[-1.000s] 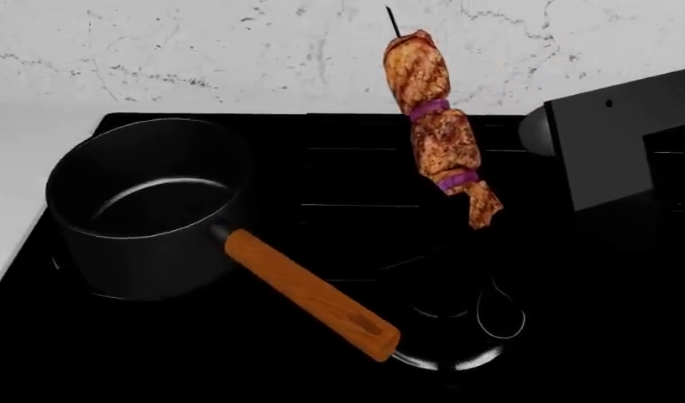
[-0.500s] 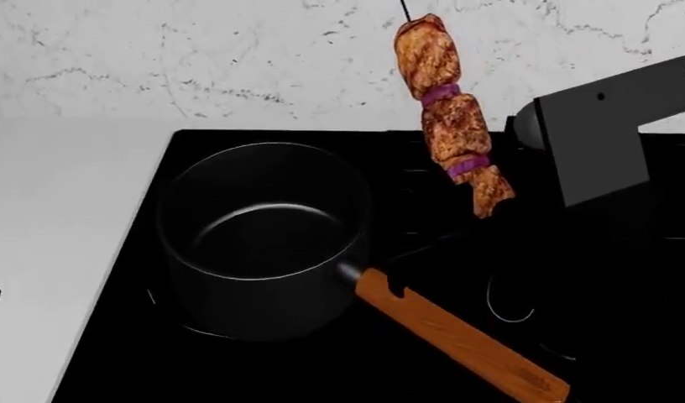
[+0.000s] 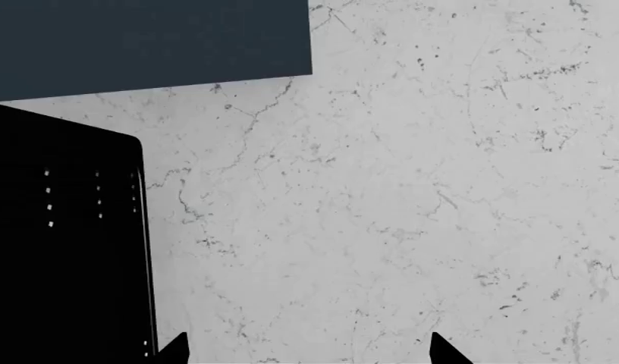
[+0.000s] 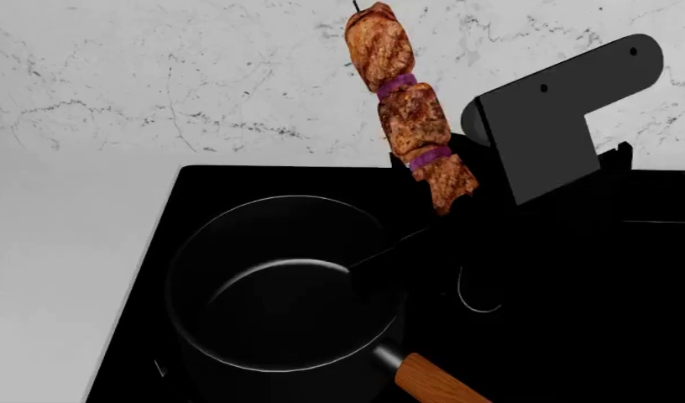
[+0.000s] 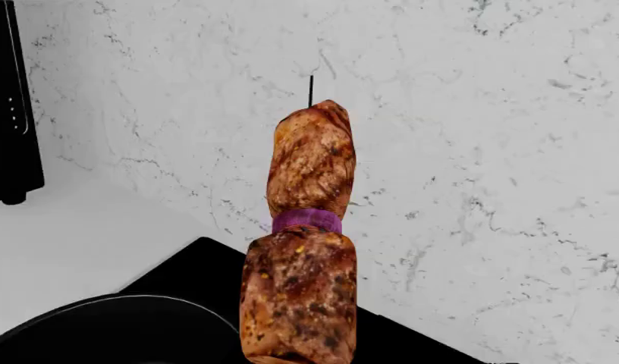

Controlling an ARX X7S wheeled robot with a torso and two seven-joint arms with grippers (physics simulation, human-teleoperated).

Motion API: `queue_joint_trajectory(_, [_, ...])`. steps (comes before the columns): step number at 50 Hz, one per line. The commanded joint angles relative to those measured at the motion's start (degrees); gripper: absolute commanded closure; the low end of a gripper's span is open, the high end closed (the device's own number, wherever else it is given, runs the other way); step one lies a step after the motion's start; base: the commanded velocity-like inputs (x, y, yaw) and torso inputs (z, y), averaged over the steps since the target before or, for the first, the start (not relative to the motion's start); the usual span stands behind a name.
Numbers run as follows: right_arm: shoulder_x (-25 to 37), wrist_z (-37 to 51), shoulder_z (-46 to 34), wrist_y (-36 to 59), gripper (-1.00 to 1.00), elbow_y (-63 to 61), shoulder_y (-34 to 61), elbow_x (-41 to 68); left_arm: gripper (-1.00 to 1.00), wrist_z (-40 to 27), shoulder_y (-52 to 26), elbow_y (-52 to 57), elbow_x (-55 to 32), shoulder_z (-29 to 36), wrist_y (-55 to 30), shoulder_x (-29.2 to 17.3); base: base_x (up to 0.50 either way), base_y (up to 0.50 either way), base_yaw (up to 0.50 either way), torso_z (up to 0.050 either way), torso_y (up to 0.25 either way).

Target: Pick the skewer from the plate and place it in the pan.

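The skewer (image 4: 405,117) stands almost upright in the air, tip up, just behind and to the right of the pan (image 4: 278,294). Its looped end (image 4: 477,292) hangs low over the cooktop. It carries three browned meat chunks with purple onion between them, and it fills the right wrist view (image 5: 301,258). My right gripper (image 4: 438,239) is shut on the rod below the meat; its fingers are dark against the black stove. The pan's rim also shows in the right wrist view (image 5: 117,303). The pan's wooden handle (image 4: 438,384) points toward me. My left gripper (image 3: 306,356) is open over marble. The plate is out of view.
The pan sits on a black cooktop (image 4: 611,294) set in a white marble counter (image 4: 63,252) with a marble wall behind. My right arm's black link (image 4: 556,109) stands right of the skewer. A black appliance (image 3: 57,243) lies beside my left gripper.
The head view has shifted, so the pan now sits lower and more central. The skewer has moved left and stands closer to the pan's far rim, still upright in my right gripper.
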Motion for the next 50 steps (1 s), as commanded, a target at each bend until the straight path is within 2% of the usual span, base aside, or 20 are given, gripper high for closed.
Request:
queue_joint_trajectory(1, [-1.7, -2.5, -5.6, -0.7, 1.00, -0.7, 3.4, -1.6, -1.00, -0.4, -0.5, 0.0, -0.5, 0.0, -0.1, -0.1, 0.00, 0.00, 0.00, 0.000, 0.000])
queue_joint_trajectory(10, [-4.7, -4.3, -9.8, -2.0, 1.00, 0.9, 4.9, -2.8, -1.00, -0.5, 0.6, -0.1, 0.2, -0.1, 0.7, 0.0, 0.00, 0.00, 0.00, 0.000, 0.000])
queue_joint_trajectory(19, [-8.2, -7.0, -13.4, -8.1, 1.00, 3.9, 3.1, -6.2, -1.00, -0.9, 1.4, 0.2, 0.2, -0.3, 1.0, -0.2, 0.00, 0.00, 0.00, 0.000, 0.000])
queue_joint_trajectory(25, [-4.3, -11.1, -19.4, -8.4, 1.00, 4.7, 4.9, -10.4, -1.00, -0.9, 2.4, 0.4, 0.0, -1.0, 1.4, -0.6, 0.00, 0.00, 0.00, 0.000, 0.000])
queue_joint_trajectory(32, [0.3, -14.5, -19.6, 4.1, 1.00, 7.3, 12.0, -3.7, -1.00, -1.4, 1.7, 0.6, -0.5, -0.7, 1.3, -0.3, 0.00, 0.00, 0.00, 0.000, 0.001])
queue_joint_trajectory(39, [3.1, -19.1, -25.4, 6.1, 1.00, 10.1, 18.7, -6.1, -1.00, -1.0, 0.2, -0.7, 1.0, 1.3, 1.9, 0.9, 0.00, 0.00, 0.00, 0.000, 0.000])
queue_joint_trajectory(50, [8.5, -26.3, -43.3, 5.2, 1.00, 5.1, 28.8, -15.0, -1.00, 0.1, 0.3, -2.2, 3.5, 2.8, 4.3, 2.5, 0.00, 0.00, 0.00, 0.000, 0.000])
